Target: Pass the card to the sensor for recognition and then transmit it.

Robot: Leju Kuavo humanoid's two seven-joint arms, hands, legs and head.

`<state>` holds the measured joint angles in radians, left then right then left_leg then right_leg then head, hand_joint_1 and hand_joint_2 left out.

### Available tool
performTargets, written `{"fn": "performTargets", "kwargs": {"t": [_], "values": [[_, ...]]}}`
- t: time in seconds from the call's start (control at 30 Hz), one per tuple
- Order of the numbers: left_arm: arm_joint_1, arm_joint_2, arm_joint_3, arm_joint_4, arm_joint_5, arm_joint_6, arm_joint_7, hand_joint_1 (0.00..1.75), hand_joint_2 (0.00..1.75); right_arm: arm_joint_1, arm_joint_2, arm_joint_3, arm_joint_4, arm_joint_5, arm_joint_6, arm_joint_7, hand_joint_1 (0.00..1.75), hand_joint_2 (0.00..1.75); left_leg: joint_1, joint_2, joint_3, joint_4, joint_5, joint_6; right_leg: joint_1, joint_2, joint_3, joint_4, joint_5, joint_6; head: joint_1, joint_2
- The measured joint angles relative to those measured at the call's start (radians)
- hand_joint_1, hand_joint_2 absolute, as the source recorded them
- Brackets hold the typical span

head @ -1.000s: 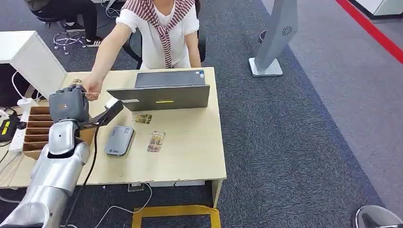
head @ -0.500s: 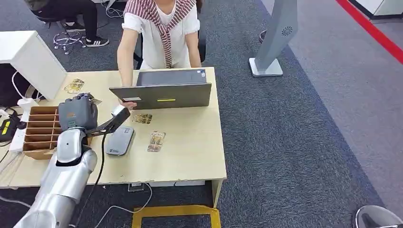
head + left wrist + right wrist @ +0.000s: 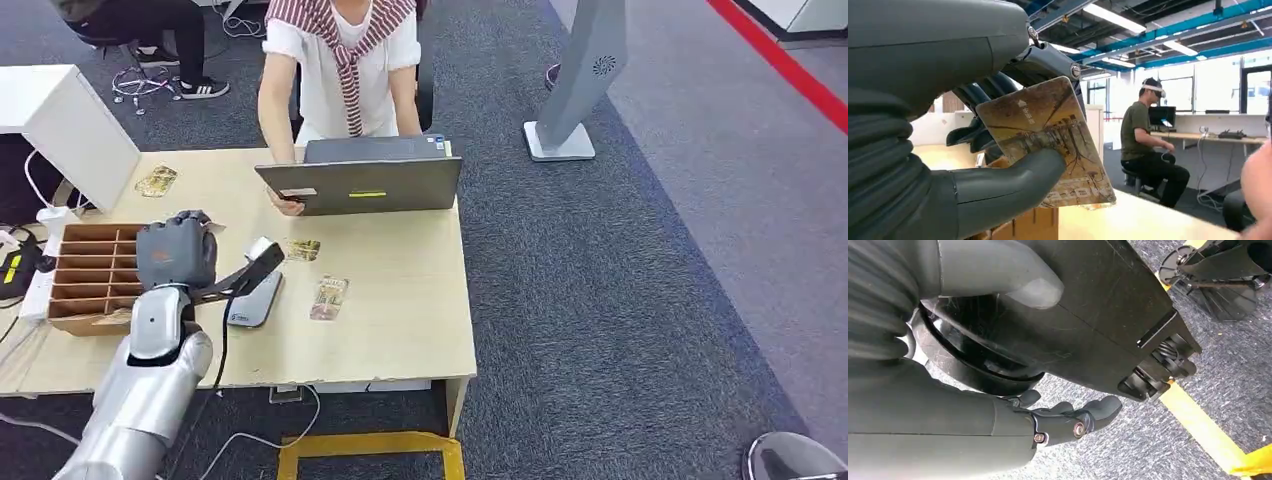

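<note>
A thin, glossy rectangular card (image 3: 1048,145) printed with a brown-and-gold ink scene is pinched by the left robot hand (image 3: 176,252), its thick matte grey thumb (image 3: 1008,187) pressed on the printed face and darker jointed fingers (image 3: 1048,62) behind it. In the head view this robot hand is seen raised over the left part of the pale wood-grain surface (image 3: 400,330), between a brown cardboard tray (image 3: 90,270) divided into narrow slots and a flat grey rounded-rectangle card reader (image 3: 252,300), which lies just to its right. Two more patterned cards lie flat to the right of the reader, one farther (image 3: 303,250) and one nearer (image 3: 328,297), and another (image 3: 157,181) lies at the far left. At the far edge a dark grey laptop (image 3: 365,183) with a smooth lid stands open, touched by a seated person's hand (image 3: 285,203). The right robot hand (image 3: 1048,415) is seen hanging above speckled grey carpet (image 3: 1198,365) with a yellow stripe (image 3: 1198,430); its dark fingers are loosely spread and nothing is held.
</note>
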<state>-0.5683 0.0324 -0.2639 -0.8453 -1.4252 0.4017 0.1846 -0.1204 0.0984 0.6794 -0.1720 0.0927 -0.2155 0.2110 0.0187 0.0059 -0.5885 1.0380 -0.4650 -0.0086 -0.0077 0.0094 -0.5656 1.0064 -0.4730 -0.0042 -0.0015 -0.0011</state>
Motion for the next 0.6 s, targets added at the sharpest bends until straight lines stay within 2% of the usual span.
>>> {"fn": "performTargets", "kwargs": {"t": [0.2,0.6], "values": [[0.046,-0.005,-0.011,0.004,0.006,-0.002,0.018,1.75,1.75,0.0,0.0,0.0,0.0,0.002,-0.001,0.002,0.0,1.75,0.0,0.0,-0.001,0.0,0.0,0.0,0.0,0.0,-0.001,0.0,0.0,0.0,0.0,0.0],[0.056,-0.02,-0.011,0.123,-0.018,-0.081,0.088,1.75,1.75,0.0,0.006,0.0,0.0,0.018,-0.001,0.014,0.0,1.75,0.0,0.0,-0.001,0.0,0.0,0.0,0.0,0.0,-0.001,0.0,0.0,0.0,0.0,0.0]]}}
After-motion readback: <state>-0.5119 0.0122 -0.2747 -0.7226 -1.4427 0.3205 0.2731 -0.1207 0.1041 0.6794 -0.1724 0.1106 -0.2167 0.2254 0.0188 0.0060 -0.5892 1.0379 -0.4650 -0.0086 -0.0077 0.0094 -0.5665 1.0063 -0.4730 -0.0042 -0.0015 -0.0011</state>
